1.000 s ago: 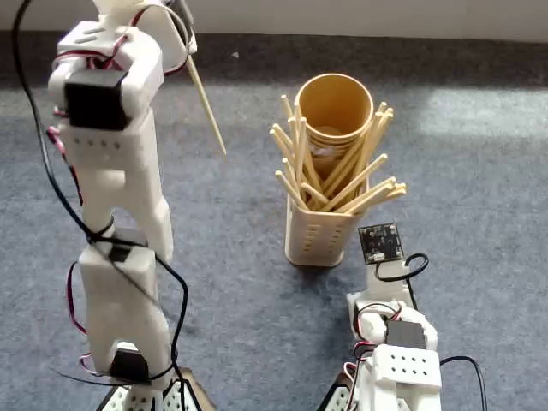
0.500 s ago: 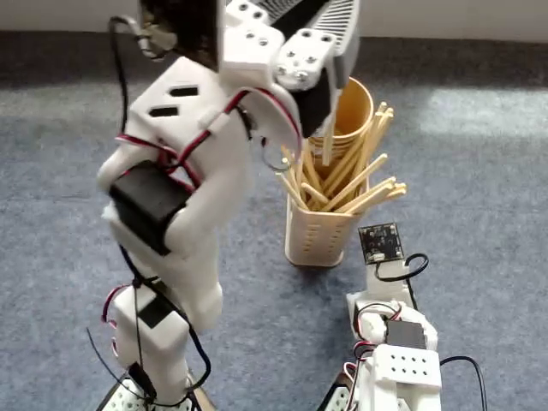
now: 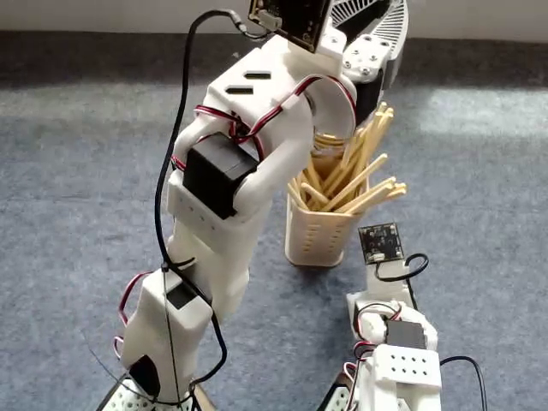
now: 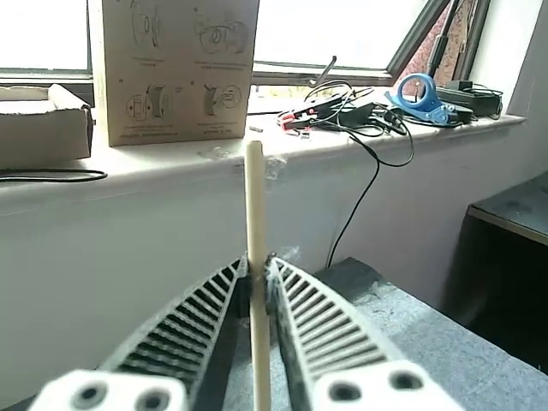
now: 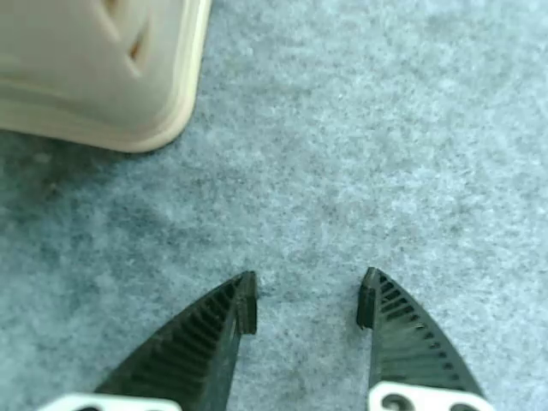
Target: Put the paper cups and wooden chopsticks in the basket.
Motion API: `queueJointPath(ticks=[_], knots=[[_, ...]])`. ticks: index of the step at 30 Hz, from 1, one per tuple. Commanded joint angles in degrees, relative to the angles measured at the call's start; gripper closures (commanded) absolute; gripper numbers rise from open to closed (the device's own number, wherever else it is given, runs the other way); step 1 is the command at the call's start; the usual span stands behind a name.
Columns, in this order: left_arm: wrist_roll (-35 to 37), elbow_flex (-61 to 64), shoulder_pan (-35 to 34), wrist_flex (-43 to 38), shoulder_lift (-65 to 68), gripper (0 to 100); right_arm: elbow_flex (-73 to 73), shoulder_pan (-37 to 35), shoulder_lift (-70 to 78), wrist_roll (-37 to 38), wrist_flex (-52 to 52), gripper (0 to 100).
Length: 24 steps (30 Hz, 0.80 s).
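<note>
- Over the basket (image 3: 318, 235), a chopstick (image 4: 254, 205) is clamped in the left gripper (image 4: 259, 265).
- More chopsticks (image 3: 360, 184) are stood inside the basket.
- Beside the basket, the right gripper (image 5: 306, 300) is held open above the carpet (image 5: 385, 128).

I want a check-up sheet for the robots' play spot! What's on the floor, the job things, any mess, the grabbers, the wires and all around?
Surface: grey carpet.
Job's things: basket holds many chopsticks and a paper cup, partly hidden by the left arm.
Clutter: nothing seen.
Grippers: left gripper shut on one chopstick; right gripper open over bare carpet beside the basket.
Cables: red, white and black wires run along both arms.
Surroundings: windowsill with cardboard box, tangled cords, blue tape dispenser.
</note>
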Motion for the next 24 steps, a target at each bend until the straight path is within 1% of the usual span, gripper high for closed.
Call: queueJointPath(ticks=[1, 2, 9, 12, 15, 16, 20, 24], knots=[[-1.58, -2.95, 0.22, 3.6, -0.57, 81, 3.91, -0.48, -0.13, 0.7, -0.57, 79.6], [-1.67, -2.95, 0.22, 4.48, -0.48, 80, 3.91, -0.48, -0.13, 0.7, -0.57, 79.6], [-1.85, -3.12, -2.51, 6.15, -0.84, 82, 3.91, -0.48, -0.13, 0.7, -0.57, 79.6], [-1.85, -3.03, -4.88, 9.76, -4.26, 82, 3.91, -0.48, -0.13, 0.7, -0.57, 79.6], [-2.02, -3.03, -6.73, 15.91, -9.01, 82, 3.91, -0.48, -0.13, 0.7, -0.66, 79.6], [-2.81, -3.03, -7.16, 18.11, -10.86, 82, 3.91, -0.48, -0.13, 0.7, -0.66, 79.6], [-10.81, -3.03, -8.04, 25.49, -16.22, 82, 3.91, -0.75, -0.13, 0.7, -0.66, 79.6], [-11.25, -2.95, -7.69, 22.59, -14.2, 82, 3.91, -0.75, -0.13, 0.7, -0.66, 79.6]])
